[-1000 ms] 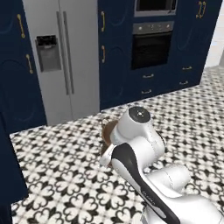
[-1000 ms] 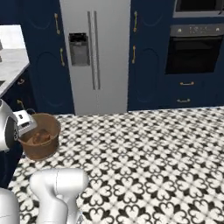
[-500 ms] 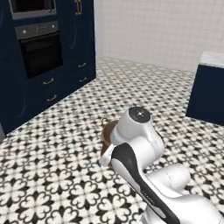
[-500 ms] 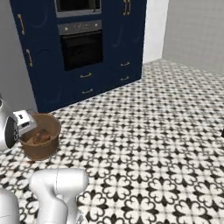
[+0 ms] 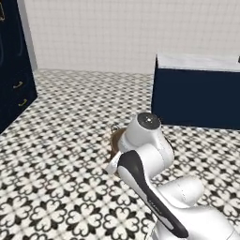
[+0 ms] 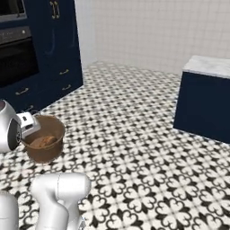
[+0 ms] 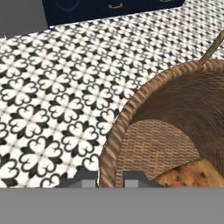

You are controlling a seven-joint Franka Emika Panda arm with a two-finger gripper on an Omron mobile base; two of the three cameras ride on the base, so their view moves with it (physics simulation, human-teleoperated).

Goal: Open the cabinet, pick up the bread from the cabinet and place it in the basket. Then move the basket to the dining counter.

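The gripper (image 7: 109,178) is clamped on the rim of the basket (image 7: 175,127): in the hand view its two dark fingertips (image 7: 85,177) stand either side of the woven wall, one outside and one inside. In the right base view the gripper (image 6: 30,126) meets the basket (image 6: 45,139) at the rim on the arm's side, and the basket hangs upright above the patterned floor (image 6: 134,148), held out in front of the arm.

The bread (image 7: 192,174) lies on the bottom of the basket, close to the inner fingertip; the right base view shows the bread (image 6: 43,141) as a golden-brown lump low inside. In the left base view a sliver of the basket (image 5: 116,139) peeks out from behind the white arm.

Beyond the basket, across open floor, stands the dining table (image 6: 206,101), a marble slab on a plain navy base, well apart from the basket; it also appears in the left base view (image 5: 197,89). Navy drawers (image 6: 63,74) with brass pulls and a built-in oven (image 6: 18,56) line the wall to the left.
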